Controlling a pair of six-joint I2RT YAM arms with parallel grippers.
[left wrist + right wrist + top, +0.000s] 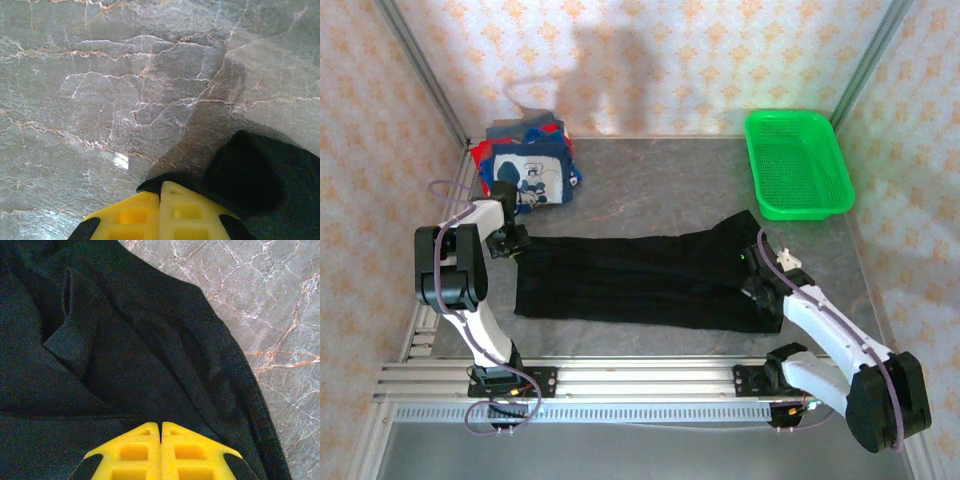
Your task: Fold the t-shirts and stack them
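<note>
A large black t-shirt (640, 280) lies stretched flat from left to right across the middle of the table. My left gripper (510, 240) sits at its back left corner. In the left wrist view this gripper (160, 184) is shut, with a black cloth edge (260, 180) pinched at its yellow tips. My right gripper (757, 280) rests on the shirt's right end, near a bunched sleeve. Seen from the right wrist, it (161, 424) is shut, and a crease of the black cloth (125, 340) runs into its tips. A navy t-shirt with a white cartoon print (528, 178) tops a pile at the back left.
A bright green mesh basket (798, 163) stands at the back right. Red and grey cloth (480, 152) peeks out under the navy shirt. Bare marble tabletop (660, 190) lies between the pile and the basket. Patterned walls enclose the table on three sides.
</note>
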